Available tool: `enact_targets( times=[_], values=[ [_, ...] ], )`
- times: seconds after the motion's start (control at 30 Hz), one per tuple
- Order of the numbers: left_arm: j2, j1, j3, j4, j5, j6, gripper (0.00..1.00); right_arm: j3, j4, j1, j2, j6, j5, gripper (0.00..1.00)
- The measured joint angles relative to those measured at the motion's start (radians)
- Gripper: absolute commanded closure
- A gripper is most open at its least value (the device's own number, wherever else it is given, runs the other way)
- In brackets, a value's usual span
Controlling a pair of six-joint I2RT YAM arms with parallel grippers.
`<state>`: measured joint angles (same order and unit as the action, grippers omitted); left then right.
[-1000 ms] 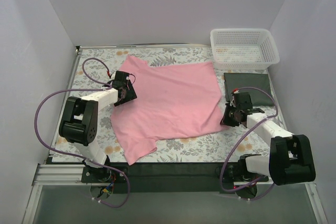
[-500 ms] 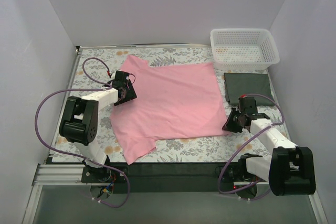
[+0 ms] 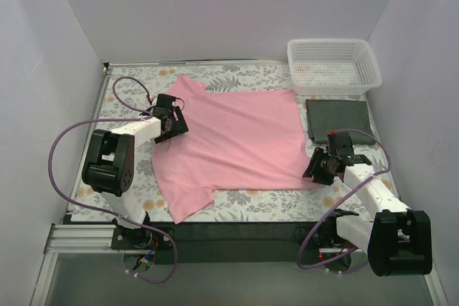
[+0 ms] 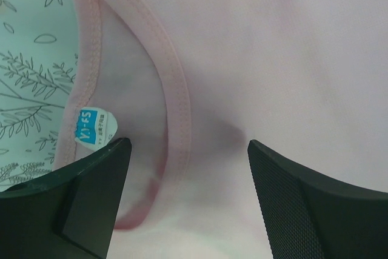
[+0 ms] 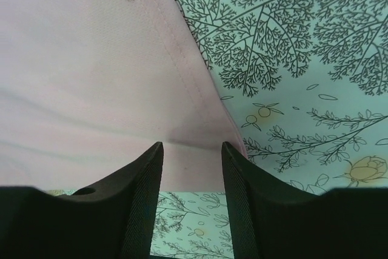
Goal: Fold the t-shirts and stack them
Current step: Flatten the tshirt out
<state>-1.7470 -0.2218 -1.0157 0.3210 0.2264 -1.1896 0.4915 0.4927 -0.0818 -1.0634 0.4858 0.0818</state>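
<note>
The light pink t-shirt [image 3: 233, 137] lies spread flat on the floral table cloth [image 3: 276, 198], one sleeve pointing to the near left. My left gripper [image 3: 172, 122] hovers at its left edge by the neck. In the left wrist view this gripper [image 4: 188, 150] is open over the collar [image 4: 176, 83] and the blue label [image 4: 94, 127]. My right gripper [image 3: 319, 166] is at the shirt's near right corner. In the right wrist view it [image 5: 191, 150] is open, and the hem corner [image 5: 200, 150] lies flat between the fingers. The dark green t-shirt [image 3: 338, 118] rests folded at the right.
A white mesh basket [image 3: 333, 66] stands at the back right, just behind the green t-shirt. White walls close the table in on the left, back and right. A black rail [image 3: 229, 233] runs along the near edge between the arm bases.
My right gripper moved toward the near right with the shirt's corner, drawing that edge out flat, then opened and let go. The left gripper shifted slightly back and opened wider.
</note>
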Motion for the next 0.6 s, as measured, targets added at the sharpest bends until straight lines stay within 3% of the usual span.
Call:
enact_targets(
  times=[0.27,0.6],
  values=[
    [0.112,0.004,0.030,0.076,-0.035,-0.011,0.30,0.163,-0.011,-0.061,-0.030,-0.100,-0.018,0.59],
    [0.134,0.007,0.113,0.082,-0.001,-0.020,0.42,0.238,-0.128,-0.128,-0.312,-0.152,-0.010,0.64]
  ],
)
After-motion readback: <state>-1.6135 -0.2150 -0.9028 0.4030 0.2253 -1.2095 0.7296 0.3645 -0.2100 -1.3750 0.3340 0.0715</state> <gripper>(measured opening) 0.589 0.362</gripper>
